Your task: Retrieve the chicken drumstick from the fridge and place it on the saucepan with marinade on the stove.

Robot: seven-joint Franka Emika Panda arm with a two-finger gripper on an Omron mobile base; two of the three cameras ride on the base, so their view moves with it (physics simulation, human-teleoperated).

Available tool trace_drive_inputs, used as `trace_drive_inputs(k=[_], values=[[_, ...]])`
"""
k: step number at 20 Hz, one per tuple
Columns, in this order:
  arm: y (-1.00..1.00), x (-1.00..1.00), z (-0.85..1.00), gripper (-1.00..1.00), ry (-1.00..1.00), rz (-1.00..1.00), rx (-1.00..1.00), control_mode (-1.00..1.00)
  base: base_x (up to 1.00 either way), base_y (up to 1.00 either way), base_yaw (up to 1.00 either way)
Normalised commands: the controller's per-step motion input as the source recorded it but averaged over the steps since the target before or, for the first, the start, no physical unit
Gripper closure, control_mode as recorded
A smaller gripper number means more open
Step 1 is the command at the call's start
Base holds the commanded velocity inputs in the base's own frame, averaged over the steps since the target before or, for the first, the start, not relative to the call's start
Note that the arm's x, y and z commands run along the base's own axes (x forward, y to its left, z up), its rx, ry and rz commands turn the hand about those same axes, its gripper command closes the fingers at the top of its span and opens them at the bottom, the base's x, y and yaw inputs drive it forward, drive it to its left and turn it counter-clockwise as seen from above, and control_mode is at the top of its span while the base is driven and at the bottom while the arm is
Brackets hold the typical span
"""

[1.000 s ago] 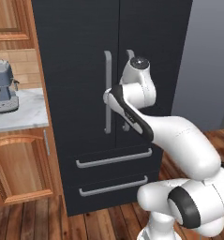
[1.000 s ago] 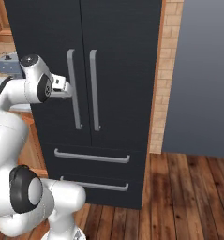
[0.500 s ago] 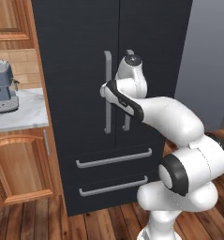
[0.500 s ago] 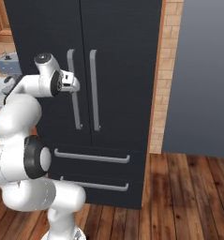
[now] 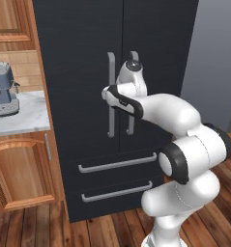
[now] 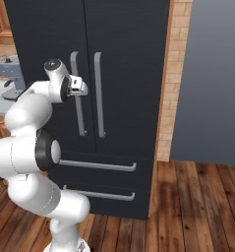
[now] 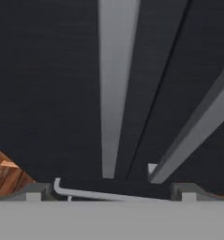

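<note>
- Right base view: tool [image 6: 82, 89] spread wide, empty, just before left handle [image 6: 77, 93] of closed fridge [image 6: 129, 59].
- Chicken drumstick presumably behind doors; likely light, soft, slippery.
- Handle rigid: best gripped mid-bar.

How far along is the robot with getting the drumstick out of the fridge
Nothing looks done yet: the tall black fridge has both doors shut. In hand: the open two-finger gripper is at the left door's long grey bar handle, not gripping it. Left: open the door, fetch the drumstick, carry it to the saucepan.
</note>
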Motion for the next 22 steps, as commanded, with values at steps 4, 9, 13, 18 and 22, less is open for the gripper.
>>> trace_drive_inputs(k=[4, 9, 13, 18, 22], values=[[0.00, 0.13, -0.37, -1.00, -0.14, 0.02, 0.01, -1.00, 0.00, 0.00, 0.00], [0.00, 0.14, -0.16, -1.00, -0.09, 0.00, 0.01, -1.00, 0.00, 0.00, 0.00], [0.00, 0.28, -0.01, -1.00, 0.00, 0.00, 0.00, -1.00, 0.00, 0.00, 0.00], [0.00, 0.39, -0.01, -1.00, 0.00, 0.00, 0.00, -1.00, 0.00, 0.00, 0.00], [0.00, 0.44, -0.05, -1.00, 0.00, 0.00, 0.00, -1.00, 0.00, 0.00, 0.00]])
